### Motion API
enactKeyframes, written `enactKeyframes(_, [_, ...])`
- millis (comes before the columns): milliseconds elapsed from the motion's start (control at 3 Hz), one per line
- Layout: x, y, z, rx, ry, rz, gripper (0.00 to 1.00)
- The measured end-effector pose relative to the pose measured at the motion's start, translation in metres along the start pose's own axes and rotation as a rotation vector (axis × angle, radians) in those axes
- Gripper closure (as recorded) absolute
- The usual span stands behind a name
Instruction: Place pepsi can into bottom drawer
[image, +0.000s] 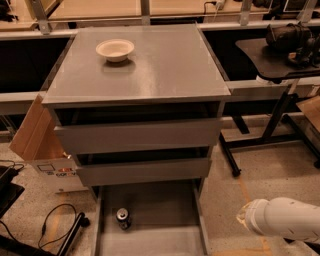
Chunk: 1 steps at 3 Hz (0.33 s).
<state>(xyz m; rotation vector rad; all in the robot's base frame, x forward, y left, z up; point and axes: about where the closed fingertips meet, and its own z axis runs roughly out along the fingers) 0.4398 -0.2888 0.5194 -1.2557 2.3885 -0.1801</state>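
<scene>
I can't see the jaws from where I stand. Only a fat white arm (282, 222) pokes in from low on the right, down by the floor, well apart from the drawers. So I cannot tell if the jaws are let go or squeezed tight. I can say that nothing is hanging from the part of the arm I see.

The can (123, 218) stands up straight inside the bottom drawer (165, 212). It is near the drawer's left rail, and nothing touches it. The drawer is pulled out wide. I think the job looks done: the can is where it should be. All that may be left is for the arm to go away.

Above it, the middle drawer (142, 171) and the top drawer (137, 135) stick out a little over the back of the bottom one. On the counter (160, 75), a white bowl (115, 49) sits near the back left corner. A brown box (32, 137) leans by the counter's left edge. A black cord (52, 225) lies on the floor there. A black table (272, 55) stands past the right edge. Nothing is in the can's way.
</scene>
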Motion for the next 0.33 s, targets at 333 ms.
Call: enactKeyframes(333, [-0.0158,0.0074,-0.0014,-0.022,0.028,-0.130,1.00])
